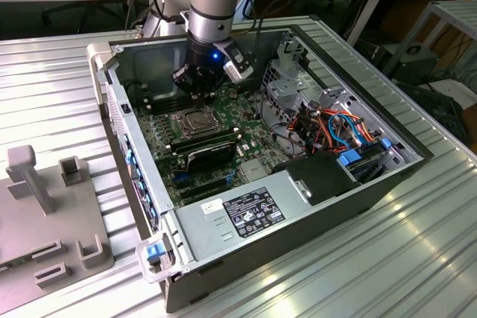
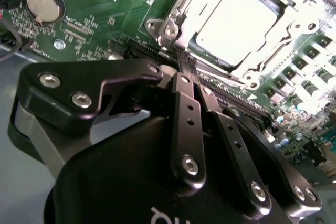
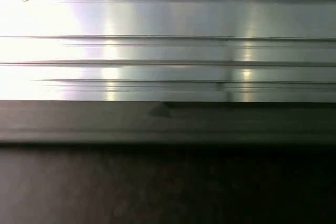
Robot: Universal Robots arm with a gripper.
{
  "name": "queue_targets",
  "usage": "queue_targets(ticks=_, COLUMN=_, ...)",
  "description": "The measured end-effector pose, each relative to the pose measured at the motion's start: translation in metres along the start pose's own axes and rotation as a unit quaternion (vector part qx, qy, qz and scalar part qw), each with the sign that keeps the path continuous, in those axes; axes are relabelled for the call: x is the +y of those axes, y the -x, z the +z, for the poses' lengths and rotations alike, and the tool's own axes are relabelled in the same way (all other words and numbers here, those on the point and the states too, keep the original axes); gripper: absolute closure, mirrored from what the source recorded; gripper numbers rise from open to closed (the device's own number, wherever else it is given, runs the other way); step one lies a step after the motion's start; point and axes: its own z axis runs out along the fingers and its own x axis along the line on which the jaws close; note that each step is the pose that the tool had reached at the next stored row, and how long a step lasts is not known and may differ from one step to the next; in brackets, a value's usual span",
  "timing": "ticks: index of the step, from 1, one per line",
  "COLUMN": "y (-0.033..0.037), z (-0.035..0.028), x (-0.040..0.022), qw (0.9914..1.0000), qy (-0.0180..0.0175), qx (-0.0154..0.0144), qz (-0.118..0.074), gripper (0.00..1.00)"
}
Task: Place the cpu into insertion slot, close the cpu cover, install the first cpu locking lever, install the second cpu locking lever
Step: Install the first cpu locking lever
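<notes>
The cpu (image 2: 239,24) lies flat in the insertion slot (image 2: 167,31), its pale metal top bright under the light. The silver cpu cover (image 2: 181,3) lies down around it like a frame. My gripper (image 2: 186,62) has its two black fingers pressed together with nothing between them, and the tips sit just beside the corner of the socket. In the exterior view the gripper (image 1: 197,86) hangs low inside the open computer case, just behind the socket with the cpu (image 1: 195,120) on the green board.
A round coin battery (image 2: 44,4) sits on the green board (image 2: 105,9). Black memory sticks (image 1: 212,147), a silver power supply (image 1: 246,210), and coloured cables (image 1: 339,128) crowd the case. Grey fixtures (image 1: 45,199) stand on the ribbed table at the exterior view's left. The first wrist view has ribbed aluminium (image 3: 168,51).
</notes>
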Motion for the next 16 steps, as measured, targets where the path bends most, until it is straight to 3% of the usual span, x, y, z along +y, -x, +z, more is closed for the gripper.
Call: queue_targets(ticks=16, y=0.0, z=-0.0003, x=-0.0025, qw=1.0, qy=-0.0001, qx=0.0001, qz=0.0, gripper=0.89)
